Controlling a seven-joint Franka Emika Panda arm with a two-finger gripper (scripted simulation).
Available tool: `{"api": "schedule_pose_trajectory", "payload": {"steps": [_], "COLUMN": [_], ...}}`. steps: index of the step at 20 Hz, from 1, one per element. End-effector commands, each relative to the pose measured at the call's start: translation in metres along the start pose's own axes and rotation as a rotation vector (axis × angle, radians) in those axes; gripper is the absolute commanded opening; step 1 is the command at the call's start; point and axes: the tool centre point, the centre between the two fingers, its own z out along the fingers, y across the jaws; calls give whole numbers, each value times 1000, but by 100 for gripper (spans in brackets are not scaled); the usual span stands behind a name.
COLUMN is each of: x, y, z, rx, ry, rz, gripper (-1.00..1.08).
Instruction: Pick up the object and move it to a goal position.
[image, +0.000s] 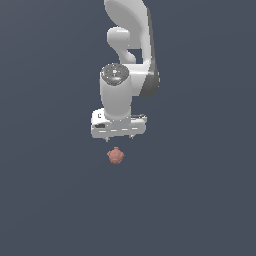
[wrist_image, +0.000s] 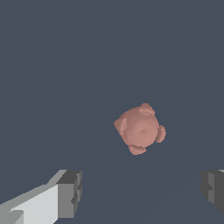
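Object (wrist_image: 140, 128) lies free on the surface, ahead of the fingers (wrist_image: 70, 192) and not yet between them. Gripper (image: 119, 137) hangs wide apart and empty: the approach step. Next, centre over it, then descend.

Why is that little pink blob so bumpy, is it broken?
Nothing looks broken. The pink blob is simply lumpy, lying whole on the plain floor. The pincer hangs open near it, not touching.
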Motion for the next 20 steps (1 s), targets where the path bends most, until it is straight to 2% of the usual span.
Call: {"api": "schedule_pose_trajectory", "payload": {"steps": [1,13,20], "x": [2,13,17], "y": [3,16,22], "z": [7,45,61], "rx": [-1,2,5], "ry": [0,8,14], "rz": [-53,-360,-486], "gripper": [100,100,100]}}
